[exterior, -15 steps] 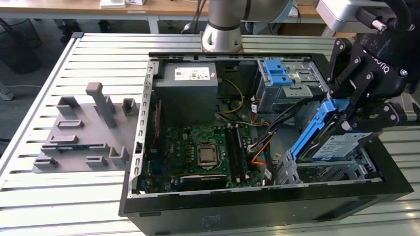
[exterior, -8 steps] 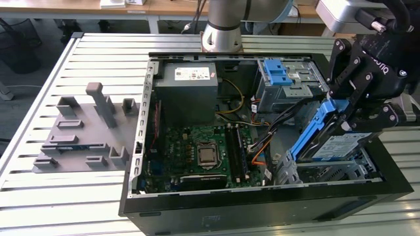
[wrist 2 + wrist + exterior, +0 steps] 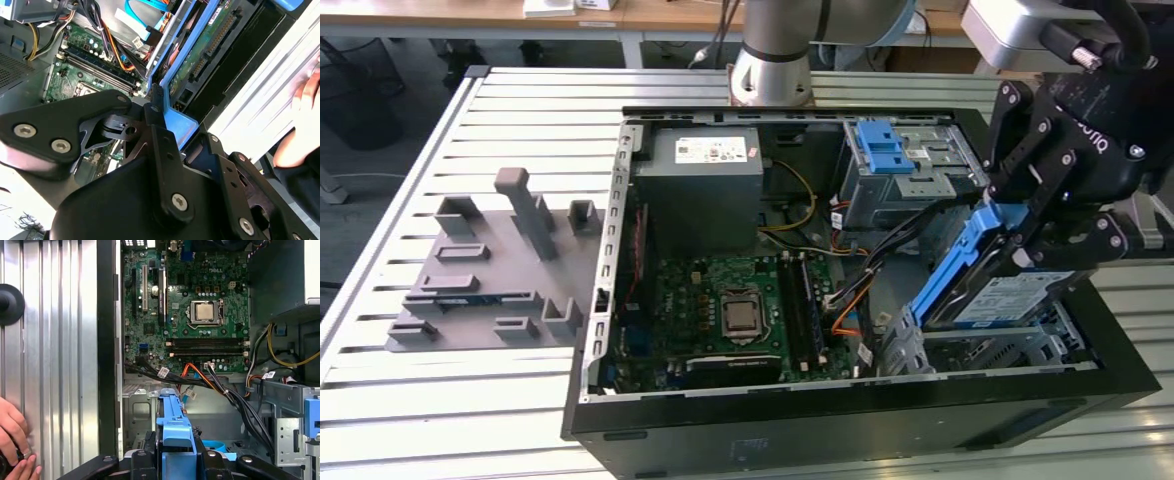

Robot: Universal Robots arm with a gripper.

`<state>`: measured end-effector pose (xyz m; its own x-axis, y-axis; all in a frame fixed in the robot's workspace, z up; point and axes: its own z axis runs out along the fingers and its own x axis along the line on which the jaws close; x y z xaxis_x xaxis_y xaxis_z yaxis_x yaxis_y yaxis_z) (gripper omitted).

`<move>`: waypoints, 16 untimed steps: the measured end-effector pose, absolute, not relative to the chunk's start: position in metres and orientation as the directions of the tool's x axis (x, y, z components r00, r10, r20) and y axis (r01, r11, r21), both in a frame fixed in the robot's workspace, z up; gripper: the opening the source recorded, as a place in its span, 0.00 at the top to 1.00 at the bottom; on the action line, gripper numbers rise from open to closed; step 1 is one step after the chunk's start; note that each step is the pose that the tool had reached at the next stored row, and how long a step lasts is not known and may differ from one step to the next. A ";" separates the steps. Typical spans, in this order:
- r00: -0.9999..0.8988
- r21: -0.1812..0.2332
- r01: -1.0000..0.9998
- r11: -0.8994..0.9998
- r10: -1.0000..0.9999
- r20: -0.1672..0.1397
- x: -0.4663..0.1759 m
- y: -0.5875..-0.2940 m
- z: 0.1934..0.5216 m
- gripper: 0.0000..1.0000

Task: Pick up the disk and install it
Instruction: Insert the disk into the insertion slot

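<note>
Firmly in the fingers (image 3: 162, 135), the disk (image 3: 1014, 298) — open computer case (image 3: 854, 420) on slatted metal table (image 3: 520, 110), desks (image 3: 667, 15) behind.

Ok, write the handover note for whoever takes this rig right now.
Pincer: shut on the disk by its blue bracket.
Disk: lifted, tilted, lower end at the metal bay in the open case, at the exterior view's right.
Done: pick-up.
Left: disk is not yet seated flat in the bay.
Note: a person's hand is on the table beside the case.
</note>
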<state>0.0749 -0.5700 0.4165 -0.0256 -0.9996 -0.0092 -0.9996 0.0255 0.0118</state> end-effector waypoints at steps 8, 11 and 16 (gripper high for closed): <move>-0.026 0.012 -1.000 0.026 -1.000 -0.009 0.075 -0.570 0.410 0.64; -0.026 0.012 -1.000 0.026 -1.000 -0.009 0.075 -0.570 0.407 0.64; -0.026 0.012 -1.000 0.026 -1.000 -0.009 0.075 -0.570 0.403 0.64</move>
<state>0.0748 -0.5700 0.4032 -0.0256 -0.9996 -0.0092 -0.9996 0.0255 0.0120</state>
